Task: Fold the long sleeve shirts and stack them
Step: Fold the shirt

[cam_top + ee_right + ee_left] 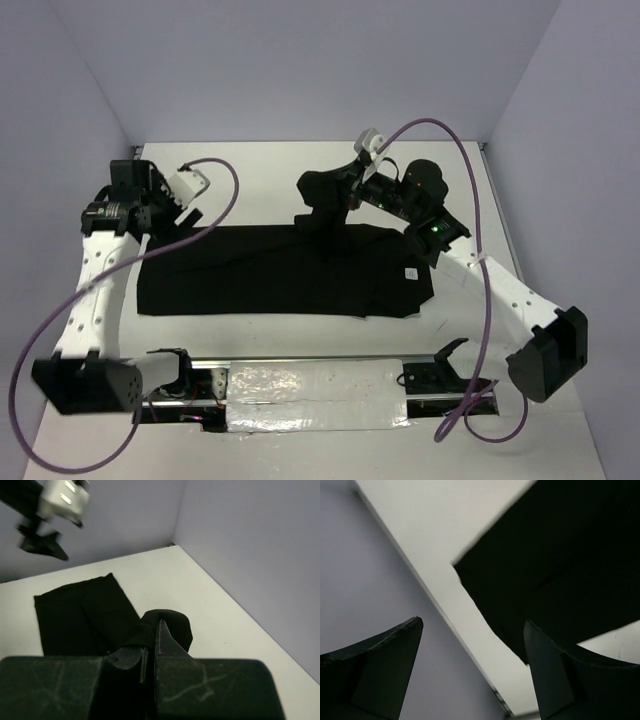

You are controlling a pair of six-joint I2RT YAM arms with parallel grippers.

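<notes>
The black long sleeve shirt lies spread flat across the middle of the table, its small white tag near its right end. My right gripper is shut on a bunched part of the shirt at its far edge and holds that part raised above the table. In the right wrist view the fingertips pinch the dark fabric. My left gripper hangs open and holds nothing, above the table just beyond the shirt's far left corner. Seen from above, the left gripper is apart from the fabric.
Lilac walls close in the white table on three sides. A purple cable loops off each arm. A silver taped strip runs along the near edge between the arm bases.
</notes>
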